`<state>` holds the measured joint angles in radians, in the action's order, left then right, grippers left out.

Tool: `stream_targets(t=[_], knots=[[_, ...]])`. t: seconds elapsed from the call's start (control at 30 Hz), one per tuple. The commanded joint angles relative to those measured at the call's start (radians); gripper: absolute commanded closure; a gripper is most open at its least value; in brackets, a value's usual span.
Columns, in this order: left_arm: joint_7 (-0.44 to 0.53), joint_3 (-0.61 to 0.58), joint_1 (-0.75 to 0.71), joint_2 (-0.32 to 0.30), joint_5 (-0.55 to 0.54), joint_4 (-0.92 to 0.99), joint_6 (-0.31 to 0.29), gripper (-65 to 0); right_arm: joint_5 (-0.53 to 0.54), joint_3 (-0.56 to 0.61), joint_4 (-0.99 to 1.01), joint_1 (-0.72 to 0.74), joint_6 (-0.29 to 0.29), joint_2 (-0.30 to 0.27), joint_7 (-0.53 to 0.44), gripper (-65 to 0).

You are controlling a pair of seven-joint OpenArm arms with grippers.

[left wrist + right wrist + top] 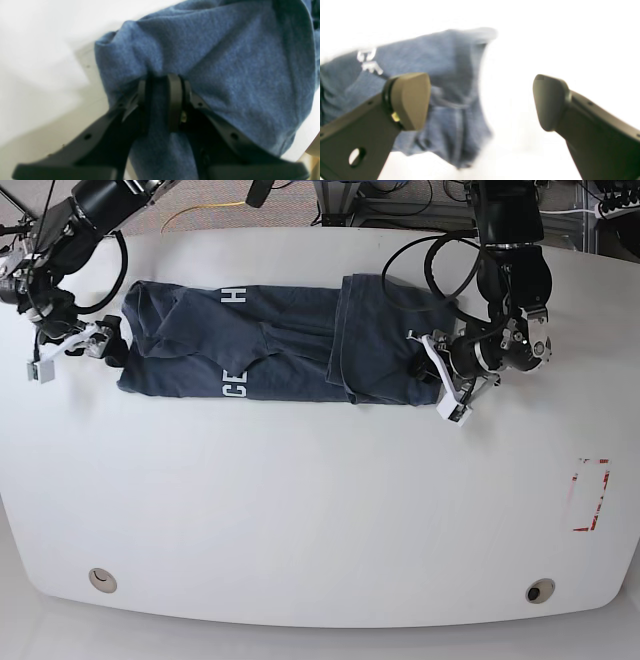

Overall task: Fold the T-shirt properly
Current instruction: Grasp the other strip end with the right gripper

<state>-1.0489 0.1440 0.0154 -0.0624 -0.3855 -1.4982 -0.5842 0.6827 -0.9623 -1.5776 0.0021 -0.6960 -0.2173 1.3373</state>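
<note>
The T-shirt (270,345) lay stretched lengthwise at 12 o'clock on the white surface (320,510), one end already doubled over. Cloth was pinched between the nearly closed jaws of the left gripper (162,100); the right gripper (481,102) had its jaws spread and empty. The held edge would best be carried low and level, so that the layers stayed square. Only the base view showed the whole outline; the left wrist view alone showed the pinch.
</note>
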Motion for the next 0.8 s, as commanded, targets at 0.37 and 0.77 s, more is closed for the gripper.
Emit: stream_targets(t=[0.37,0.77], knots=[[-0.029,0.003,0.004,-0.034,0.039,0.018,0.003,-9.2,0.125,0.032,0.214,-0.009,-0.002,-0.074,-0.014,-62.0],[-0.031,0.003,0.005,-0.035,0.038,0.017,0.003,-9.2,0.18,0.118,0.151,-0.046,-0.002,0.08,0.008,-62.0]])
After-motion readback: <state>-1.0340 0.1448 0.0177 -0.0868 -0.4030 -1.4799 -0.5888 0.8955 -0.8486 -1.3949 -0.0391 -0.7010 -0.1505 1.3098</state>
